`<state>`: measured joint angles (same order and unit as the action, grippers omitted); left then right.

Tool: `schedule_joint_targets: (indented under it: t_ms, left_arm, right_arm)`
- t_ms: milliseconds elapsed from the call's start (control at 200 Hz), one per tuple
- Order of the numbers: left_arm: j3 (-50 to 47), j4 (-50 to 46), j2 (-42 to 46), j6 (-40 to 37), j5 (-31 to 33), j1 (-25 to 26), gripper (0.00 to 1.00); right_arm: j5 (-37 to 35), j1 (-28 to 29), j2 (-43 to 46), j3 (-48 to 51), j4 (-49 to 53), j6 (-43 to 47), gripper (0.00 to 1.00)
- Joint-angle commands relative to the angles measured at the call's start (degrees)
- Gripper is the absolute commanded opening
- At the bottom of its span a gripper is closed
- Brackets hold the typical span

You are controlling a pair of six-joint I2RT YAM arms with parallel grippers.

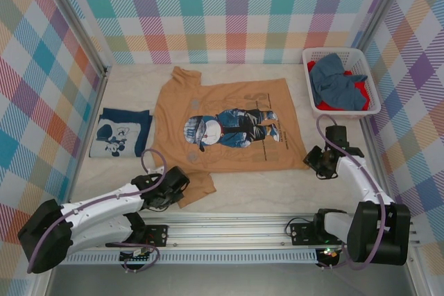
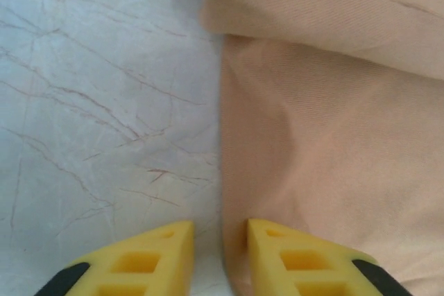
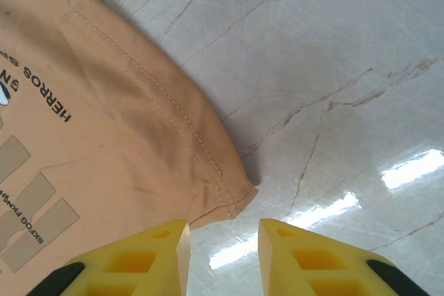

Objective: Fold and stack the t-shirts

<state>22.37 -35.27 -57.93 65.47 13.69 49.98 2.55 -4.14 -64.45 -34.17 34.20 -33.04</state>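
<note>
Pale marble-look table (image 1: 277, 188) with thin brown veins, glossy under the lights; pastel plaid walls (image 1: 229, 12) on three sides; a metal rail (image 1: 236, 230) along the near edge. And there's the tan t-shirt (image 1: 229, 109), spread flat mid-table, print up, a blue-and-white figure across the chest with dark lettering beside it; its near-left sleeve is bunched. To its left, apart from it, the navy t-shirt (image 1: 123, 133) lies folded, pale print showing. Far right, the white basket (image 1: 371, 81) holds a crumpled blue t-shirt (image 1: 336, 81) over a red t-shirt (image 1: 357, 91). Left gripper (image 2: 220, 230) is down at that bunched sleeve; yellow fingers narrowly apart, the cloth edge running into the gap, one tip over cloth, one over bare table. Right gripper (image 3: 223, 230) sits at the shirt's near-right hem corner; fingers apart, table showing between them, the stitched corner just ahead of the tips.
</note>
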Motion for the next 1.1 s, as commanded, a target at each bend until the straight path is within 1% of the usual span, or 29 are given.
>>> schedule_joint_targets:
  t_ms: [0, 70, 155, 205, 310, 405, 500, 660, 795, 850, 925, 1095]
  left_arm:
    - [-0.7, 12.94, -2.99, 3.15, -4.1, 3.94, 0.2]
    - [2.12, 11.47, -4.22, 4.4, -1.74, 7.06, 0.19]
    - [4.78, 8.18, -6.13, 5.77, 0.79, 9.23, 0.2]
    - [5.06, 7.67, -6.83, 6.36, 1.95, 9.91, 0.25]
    - [4.35, 9.44, -8.24, 6.51, 1.89, 10.01, 0.25]
    - [4.41, 10.64, -9.12, 6.52, 1.33, 10.39, 0.22]
    - [5.09, 9.88, -9.89, 6.6, 1.73, 11.06, 0.19]
    - [6.37, 7.51, -8.64, 6.73, 4.26, 12.01, 0.0]
    - [8.63, 4.04, -5.24, 6.58, 6.52, 12.85, 0.0]
    - [9.31, 2.91, -4.05, 6.29, 7.03, 12.95, 0.0]
    - [9.6, 1.9, -2.65, 6.25, 7.21, 13.07, 0.0]
    - [9.7, -0.36, -0.27, 6.39, 7.77, 13.3, 0.0]
  right_arm:
    - [-0.32, -0.89, 0.23, 0.98, 1.16, -0.71, 0.3]
    - [-0.36, -1.46, 0.93, 1.28, 1.35, -0.63, 0.3]
    - [1.05, -2.08, 0.3, 1.48, 0.53, -0.28, 0.32]
    - [2.33, -2.16, -0.96, 1.38, -0.22, -0.11, 0.33]
    - [4.18, -2.18, -3.21, 1.61, -1.79, -0.03, 0.33]
    - [4.82, -2.1, -3.76, 1.65, -2.36, -0.02, 0.33]
    - [4.75, -2.1, -4.06, 1.39, -2.47, -0.05, 0.33]
    - [5.24, -2.11, -4.77, 1.25, -2.45, -0.27, 0.33]
    - [4.51, -2.17, -3.9, 1.8, -2.33, -0.88, 0.32]
    - [4.39, -2.23, -4.02, 1.92, -2.72, -1.15, 0.29]
    - [4.73, -2.23, -5.48, 1.79, -3.83, -1.48, 0.26]
    - [5.29, -2.19, -9.08, 1.48, -5.61, -2.45, 0.24]
